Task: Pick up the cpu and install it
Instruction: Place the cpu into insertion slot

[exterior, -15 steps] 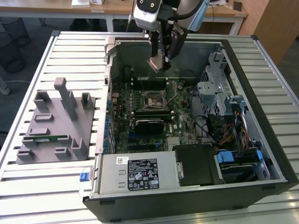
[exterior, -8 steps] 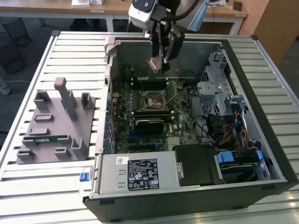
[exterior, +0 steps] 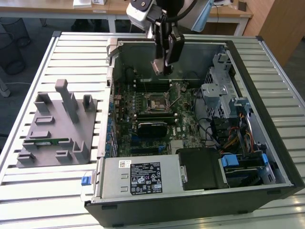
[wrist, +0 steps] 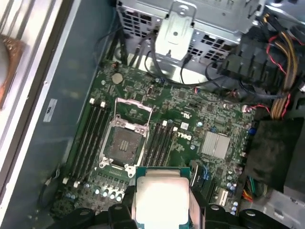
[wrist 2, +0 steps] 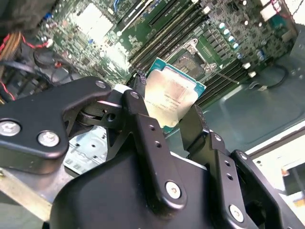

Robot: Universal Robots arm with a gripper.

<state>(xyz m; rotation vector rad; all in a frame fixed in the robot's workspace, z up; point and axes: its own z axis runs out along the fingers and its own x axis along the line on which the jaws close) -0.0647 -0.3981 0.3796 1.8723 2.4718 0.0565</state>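
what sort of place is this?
Likely a robotics lab bench for PC assembly: open desktop PC case on a slatted metal table, grey parts fixture beside it, gripper holding a cpu above.

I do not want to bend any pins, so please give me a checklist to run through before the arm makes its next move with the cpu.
1. Grip on the cpu: ok, it sits between the fingers of the gripper in both wrist views.
2. Empty socket: ok, no chip lies in it.
3. Raised socket frame: ok, it stands lifted off the socket.
4. Seated cpu: not ok, it hangs above the motherboard, apart from the socket.
5. Corner mark of the cpu matched to the socket: cannot tell.
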